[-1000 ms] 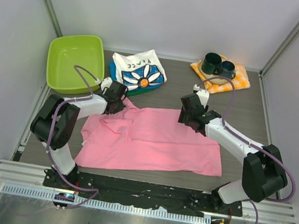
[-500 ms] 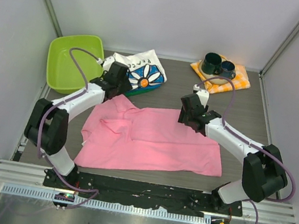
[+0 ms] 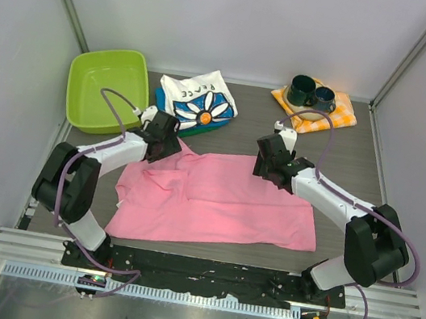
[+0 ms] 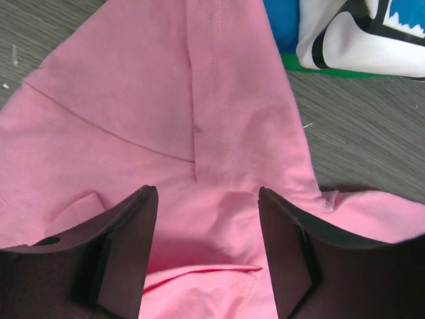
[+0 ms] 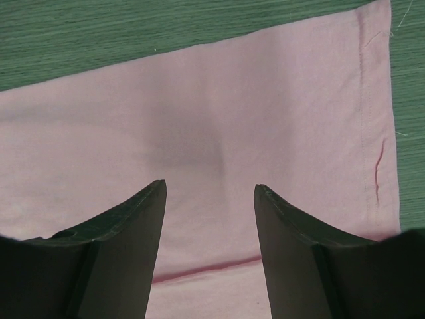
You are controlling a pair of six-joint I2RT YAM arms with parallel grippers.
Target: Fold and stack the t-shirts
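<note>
The pink shirt [image 3: 218, 201] lies spread on the tabletop [image 3: 343, 161] between the arms, apparently laid out for folding; the daisy shirt [image 3: 198, 104] sits folded behind it, probably as the stack base; the left fingers [image 4: 126, 252] and right fingers [image 5: 119, 246] stand open above its far edge, gripping nothing; only the top view shows the layout; the wrist views show a creased sleeve seam on the left and a flat hem corner on the right.

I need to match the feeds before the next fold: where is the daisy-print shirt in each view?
Top external: daisy-print shirt at the far side, beside the green tub.
Left wrist: daisy-print shirt, top right corner.
Right wrist: not in it.
Shared landmark: the pink shirt, in all three views.
</note>
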